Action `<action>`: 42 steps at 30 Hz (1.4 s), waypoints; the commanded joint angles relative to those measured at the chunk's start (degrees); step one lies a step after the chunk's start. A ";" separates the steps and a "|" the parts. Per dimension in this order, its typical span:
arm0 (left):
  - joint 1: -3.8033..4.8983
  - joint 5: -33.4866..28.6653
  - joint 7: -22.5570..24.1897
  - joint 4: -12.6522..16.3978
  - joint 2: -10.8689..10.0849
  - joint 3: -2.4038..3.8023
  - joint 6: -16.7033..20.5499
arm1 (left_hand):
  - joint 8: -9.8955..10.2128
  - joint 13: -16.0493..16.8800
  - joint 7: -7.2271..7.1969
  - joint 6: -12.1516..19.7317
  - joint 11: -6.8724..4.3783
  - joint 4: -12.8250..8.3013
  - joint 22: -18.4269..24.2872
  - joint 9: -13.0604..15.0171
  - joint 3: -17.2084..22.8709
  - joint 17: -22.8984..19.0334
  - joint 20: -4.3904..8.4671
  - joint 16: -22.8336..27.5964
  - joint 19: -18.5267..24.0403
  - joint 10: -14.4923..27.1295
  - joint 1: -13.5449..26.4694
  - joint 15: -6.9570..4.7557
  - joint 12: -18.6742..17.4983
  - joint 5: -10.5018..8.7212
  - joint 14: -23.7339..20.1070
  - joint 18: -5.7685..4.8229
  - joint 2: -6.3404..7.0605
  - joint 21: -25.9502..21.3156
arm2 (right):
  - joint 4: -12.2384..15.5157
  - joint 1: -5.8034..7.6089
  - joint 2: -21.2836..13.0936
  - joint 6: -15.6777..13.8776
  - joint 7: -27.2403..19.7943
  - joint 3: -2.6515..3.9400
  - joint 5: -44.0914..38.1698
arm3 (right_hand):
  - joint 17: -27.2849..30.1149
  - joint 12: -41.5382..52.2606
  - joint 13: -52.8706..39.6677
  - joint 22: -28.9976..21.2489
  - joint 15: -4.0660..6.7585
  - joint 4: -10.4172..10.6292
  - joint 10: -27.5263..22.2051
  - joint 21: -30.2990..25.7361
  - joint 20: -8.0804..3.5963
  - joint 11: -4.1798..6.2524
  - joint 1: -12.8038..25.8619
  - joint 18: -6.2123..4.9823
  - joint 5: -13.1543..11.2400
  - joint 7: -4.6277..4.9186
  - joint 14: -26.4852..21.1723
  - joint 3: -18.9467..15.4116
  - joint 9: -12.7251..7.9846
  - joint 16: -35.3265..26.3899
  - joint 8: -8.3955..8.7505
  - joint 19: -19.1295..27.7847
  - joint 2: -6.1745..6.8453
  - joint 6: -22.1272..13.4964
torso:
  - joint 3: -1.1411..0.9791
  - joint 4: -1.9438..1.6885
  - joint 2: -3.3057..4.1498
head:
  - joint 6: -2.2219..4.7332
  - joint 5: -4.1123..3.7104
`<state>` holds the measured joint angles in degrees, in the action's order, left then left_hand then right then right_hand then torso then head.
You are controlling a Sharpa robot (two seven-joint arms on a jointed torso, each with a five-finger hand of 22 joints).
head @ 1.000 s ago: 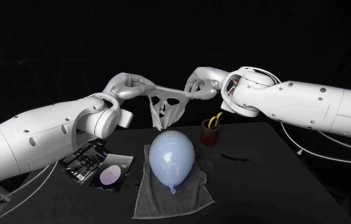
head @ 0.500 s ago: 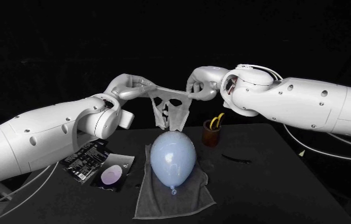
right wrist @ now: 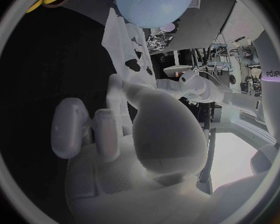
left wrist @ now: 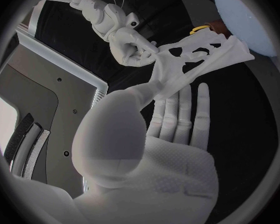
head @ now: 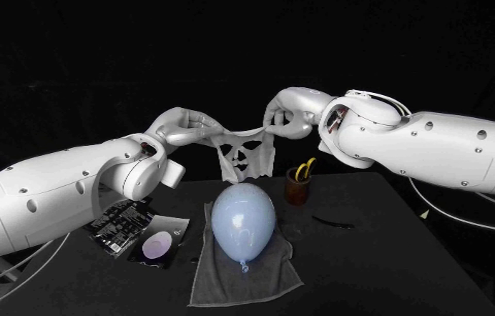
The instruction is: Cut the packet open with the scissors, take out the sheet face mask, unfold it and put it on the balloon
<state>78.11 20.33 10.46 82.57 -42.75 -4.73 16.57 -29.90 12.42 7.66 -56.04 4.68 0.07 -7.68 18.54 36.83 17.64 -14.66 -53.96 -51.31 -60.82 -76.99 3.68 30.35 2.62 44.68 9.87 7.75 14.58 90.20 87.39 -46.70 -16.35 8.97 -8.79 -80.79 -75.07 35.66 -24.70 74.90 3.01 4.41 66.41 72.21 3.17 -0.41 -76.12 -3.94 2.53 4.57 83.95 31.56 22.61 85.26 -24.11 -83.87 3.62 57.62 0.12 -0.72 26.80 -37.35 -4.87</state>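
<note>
- Most of the black bench on the robot's right was bare, so I judged an arm had room to come down on that side. The left side was the crowded one.
- Both arms, the left arm and the right arm, met high above the bench's far edge.
- The left hand was clamped on one top corner of the sheet face mask, and the right hand was clamped on the other.
- A grey towel ran down the middle of the bench toward the near edge, under the balloon.
- The pale blue balloon lay lengthwise on the towel, knot toward the robot, with nothing on it yet.
- The mask hung in the air between the hands, spread open with its eye and mouth holes showing. Its lower edge was just above the balloon's far end; whether they touched I couldn't tell.
- The packet lay at the left beside a dark card with a pale oval. I took cutting, taking out and unfolding as done, with only laying the mask on the balloon left.
- A brown cup, just right of the balloon's far end, held the scissors. It looked the likeliest thing to snag the mask.
- A small dark item lay further right; I couldn't make it out.
</note>
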 commanded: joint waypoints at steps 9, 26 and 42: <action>0.06 -2.45 2.18 7.30 -4.60 0.11 -7.41 | 0.33 -0.13 -0.34 0.04 -0.25 -0.08 -0.23 0.49 -0.33 0.02 0.00 -0.21 -0.36 -0.13 -0.01 -0.10 0.10 0.19 0.45 0.60 -0.55 0.35 | 7.72 0.14 -5.90 -0.44 -4.20 0.23 7.50 | -0.91 0.42 -0.36 10.54 0.39 -0.18 -0.66 -0.04 -0.46 -0.01 0.15 0.51 0.26 -0.17 3.35 0.57 1.25 0.36 -0.39 -0.50 -0.13 -0.14 | -0.06 -0.32 -1.94 | -1.64 0.54; -0.42 -6.53 1.88 15.99 -9.35 0.04 -9.66 | 0.39 -0.17 -0.33 -0.11 -0.31 -0.26 -0.43 0.49 -0.45 -0.09 0.17 -0.19 -0.40 -0.25 -0.25 -0.19 0.10 0.19 0.56 0.55 -0.62 0.67 | 20.05 0.14 -15.18 0.95 -3.97 -0.51 10.88 | -0.92 0.71 -0.69 10.54 0.37 -0.22 -0.95 -0.02 -0.47 -0.04 0.10 0.51 0.26 -0.12 3.36 0.85 1.28 0.36 -0.57 -0.52 -0.10 -0.30 | 0.50 -1.16 -5.63 | -3.06 0.69; -4.40 -7.51 0.39 18.12 -11.51 -1.36 -11.29 | 0.62 -0.30 -0.39 -0.32 -0.36 -0.31 -1.03 0.45 -0.94 -0.29 0.60 -0.29 -0.85 -0.46 -0.27 -0.32 0.01 0.19 1.25 0.53 -0.76 1.69 | 23.70 -2.95 -18.99 2.66 -2.61 -2.20 13.43 | -0.90 0.84 -0.82 10.51 0.36 -0.17 -1.00 -0.10 -0.47 -0.06 0.16 0.50 0.26 -0.10 3.37 0.91 1.30 0.35 -0.66 -0.50 -0.08 -0.32 | 0.40 -1.64 -6.59 | -5.74 0.63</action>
<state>74.00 13.76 11.04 100.48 -54.21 -6.11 6.51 -29.12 12.17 7.26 -56.05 4.49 -0.16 -8.66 18.54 36.27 17.39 -14.03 -53.95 -51.92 -61.04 -77.34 3.28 30.34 2.43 45.48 9.72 7.40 15.96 113.75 84.67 -65.62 -14.86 5.69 -10.98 -68.00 -74.95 36.33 -25.46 74.91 2.98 4.20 65.82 72.18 2.80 -0.65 -75.97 -3.93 2.65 4.42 83.91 32.11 23.38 85.26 -24.60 -83.86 3.78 56.77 0.64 -2.31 20.29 -42.32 -4.11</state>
